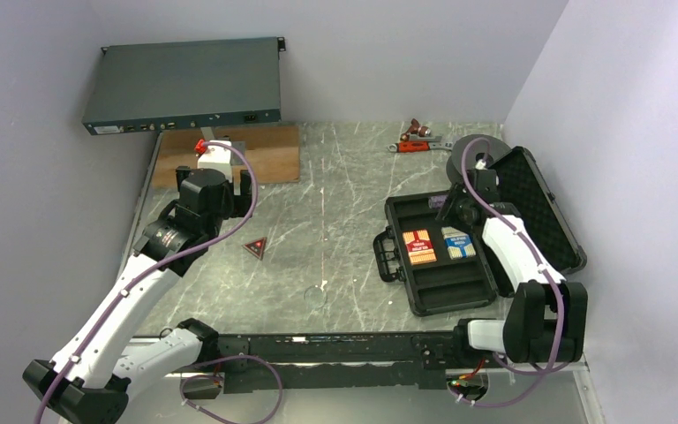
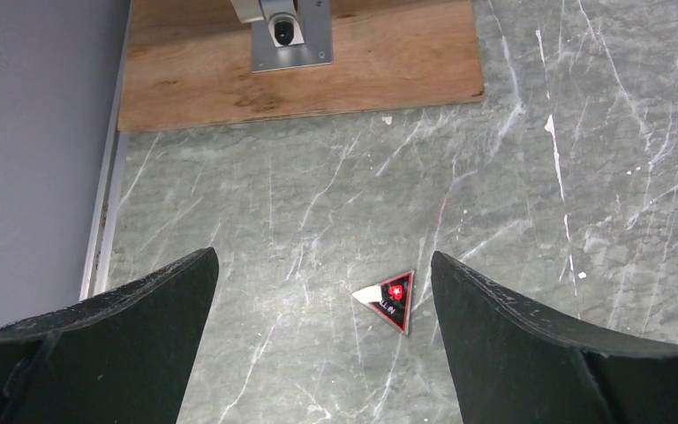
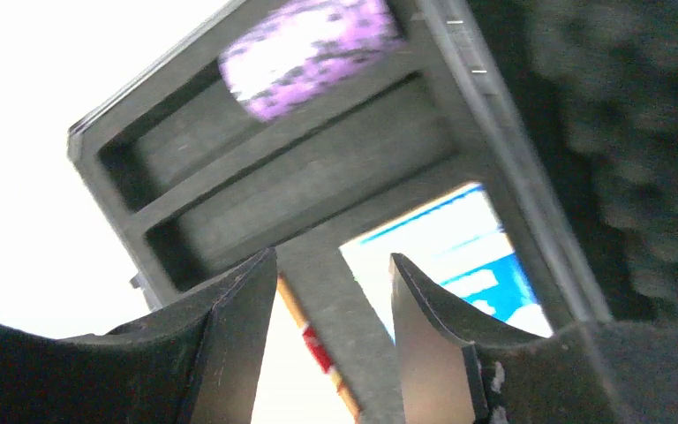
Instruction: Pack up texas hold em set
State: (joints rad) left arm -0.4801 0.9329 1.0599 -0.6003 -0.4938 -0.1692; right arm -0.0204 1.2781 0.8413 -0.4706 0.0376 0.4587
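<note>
You are hanging the left gripper (image 2: pixel 320 261) over the red triangle (image 2: pixel 390 300) with its fingers spread wide and gripping nothing. The triangle is lying flat on the marble table (image 2: pixel 512 203), in the gap between the two fingers but nearer the right-hand one in the wrist view, and touching neither. It is looking like a thin, stiff, light plaque, so it is probably going to skate on the smooth stone rather than lift. Judging from that, you are best pinching across one edge and the opposite corner, low against the table. The right gripper (image 3: pixel 331 261) is hovering over the open case (image 1: pixel 455 287), its fingers partly apart with nothing between them. The purple chip stack (image 3: pixel 309 53) is sitting in the far slot and the blue-white card box (image 3: pixel 446 247) in its pocket. The clear disc (image 1: pixel 316 295) is waiting on the table, well apart from both grippers.
</note>
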